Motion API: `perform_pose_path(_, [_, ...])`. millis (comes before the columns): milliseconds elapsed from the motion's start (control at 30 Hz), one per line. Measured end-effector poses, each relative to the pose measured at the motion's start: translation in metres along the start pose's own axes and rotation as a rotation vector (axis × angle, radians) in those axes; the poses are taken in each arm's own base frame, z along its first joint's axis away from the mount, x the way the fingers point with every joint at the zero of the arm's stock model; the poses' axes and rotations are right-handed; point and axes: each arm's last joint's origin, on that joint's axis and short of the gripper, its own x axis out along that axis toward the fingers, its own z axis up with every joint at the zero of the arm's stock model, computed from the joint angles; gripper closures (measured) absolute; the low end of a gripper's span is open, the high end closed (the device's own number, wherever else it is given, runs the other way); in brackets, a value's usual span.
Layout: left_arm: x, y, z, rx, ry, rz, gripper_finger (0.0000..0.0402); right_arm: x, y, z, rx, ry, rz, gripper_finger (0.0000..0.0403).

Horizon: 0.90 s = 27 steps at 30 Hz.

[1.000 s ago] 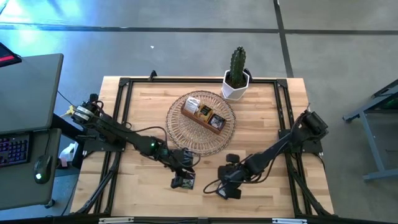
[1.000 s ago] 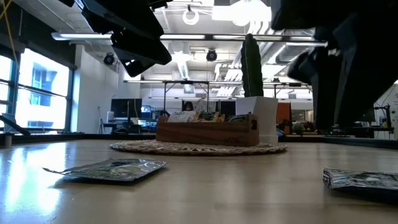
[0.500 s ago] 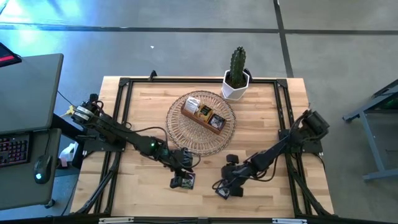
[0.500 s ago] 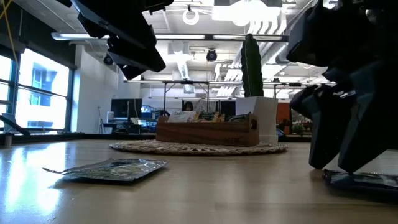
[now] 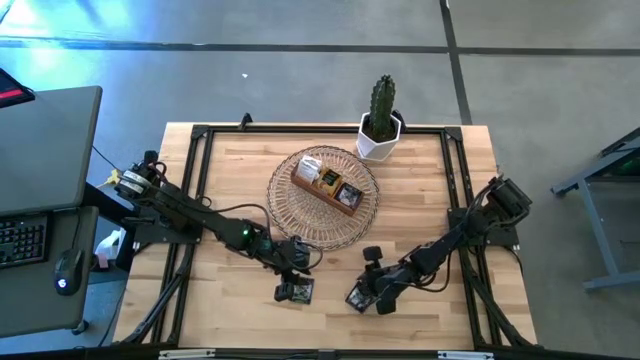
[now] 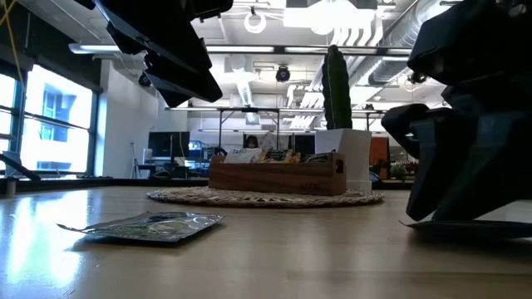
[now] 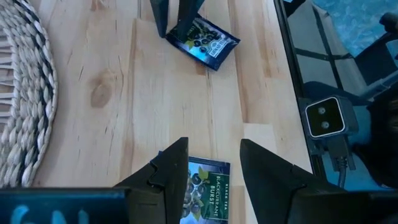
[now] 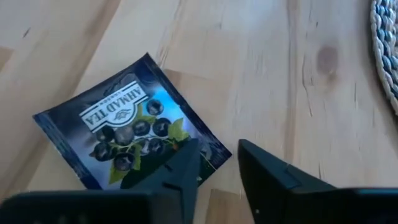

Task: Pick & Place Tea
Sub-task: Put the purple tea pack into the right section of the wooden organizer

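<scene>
Right hand (image 8: pixel 214 163) lowered onto one of two packets (image 8: pixel 134 140) (dark).

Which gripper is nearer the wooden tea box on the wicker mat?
Left. The left gripper hovers just off the wicker mat's near edge, close to the wooden tea box; the right gripper sits lower, farther out.

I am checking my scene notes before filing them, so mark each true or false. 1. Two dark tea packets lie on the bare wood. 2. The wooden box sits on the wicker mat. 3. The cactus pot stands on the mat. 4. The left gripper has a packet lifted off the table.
1. True: one dark blue blackcurrant tea packet lies under the left gripper, another dark blue packet by the right gripper.
2. True: the brown wooden compartment box sits on the round wicker mat.
3. False: the white cactus pot stands on the light wooden table, beside the mat.
4. False: its packet lies flat, fingers open above it.
</scene>
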Motion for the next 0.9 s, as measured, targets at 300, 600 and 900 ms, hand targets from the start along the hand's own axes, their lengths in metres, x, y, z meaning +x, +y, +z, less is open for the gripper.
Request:
perform_pose_path(300, [0.0,0.001,0.0,0.0,-0.012,0.022,0.0257,0.003,-0.012,0.003,-0.079,0.004,-0.027,0.0397])
perform_pose_path(600, [0.0,0.001,0.0,0.0,-0.012,0.022,0.0257,-0.03,-0.021,0.029,0.002,-0.143,0.041,0.0369])
perform_pose_path(900, [0.0,0.001,0.0,0.001,-0.013,0.022,0.0257,-0.045,-0.005,0.033,0.059,-0.175,0.181,0.0281])
